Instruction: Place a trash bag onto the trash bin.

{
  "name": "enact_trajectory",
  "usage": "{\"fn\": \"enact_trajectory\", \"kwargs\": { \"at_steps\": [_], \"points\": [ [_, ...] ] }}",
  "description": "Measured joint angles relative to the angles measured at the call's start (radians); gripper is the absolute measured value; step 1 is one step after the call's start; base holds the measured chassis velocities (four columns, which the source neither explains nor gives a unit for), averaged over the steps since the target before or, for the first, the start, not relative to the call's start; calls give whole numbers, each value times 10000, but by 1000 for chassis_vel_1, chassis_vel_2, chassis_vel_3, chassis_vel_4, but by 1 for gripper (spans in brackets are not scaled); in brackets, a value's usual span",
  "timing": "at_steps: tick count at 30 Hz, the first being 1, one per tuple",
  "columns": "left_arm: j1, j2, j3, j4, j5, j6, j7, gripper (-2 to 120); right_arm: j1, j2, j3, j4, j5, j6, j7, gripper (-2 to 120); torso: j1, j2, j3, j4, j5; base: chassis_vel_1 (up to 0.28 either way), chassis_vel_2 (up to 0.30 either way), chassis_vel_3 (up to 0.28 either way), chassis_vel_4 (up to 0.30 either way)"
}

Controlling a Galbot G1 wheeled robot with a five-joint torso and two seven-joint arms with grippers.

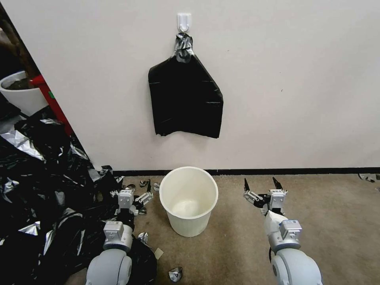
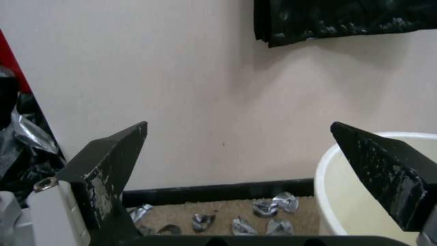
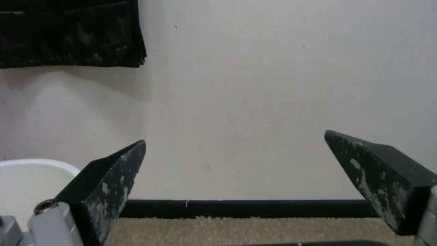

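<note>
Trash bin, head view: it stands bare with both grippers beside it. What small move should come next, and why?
Probably raise one gripper toward the black sheaf hanging from the wall hook. The trash bin has no liner, and both the left gripper and the right gripper are open, empty and low on either side of it, so a bag must be fetched first.

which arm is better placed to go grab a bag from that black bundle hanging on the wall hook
Probably neither: the open left gripper and open right gripper flank the round cream-white plastic bin, and the flat black plastic sheaf hangs centred above it. The right has bare carpet; black film crowds the left.
</note>
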Motion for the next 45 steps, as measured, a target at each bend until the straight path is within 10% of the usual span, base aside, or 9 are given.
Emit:
{"fn": "enact_trajectory", "kwargs": {
  "at_steps": [45],
  "points": [
    [0,0,0,0,0,0,0,100,0,0,0,0,0,0,0,100,0,0,0,0,0,0,0,0,0]
  ]
}}
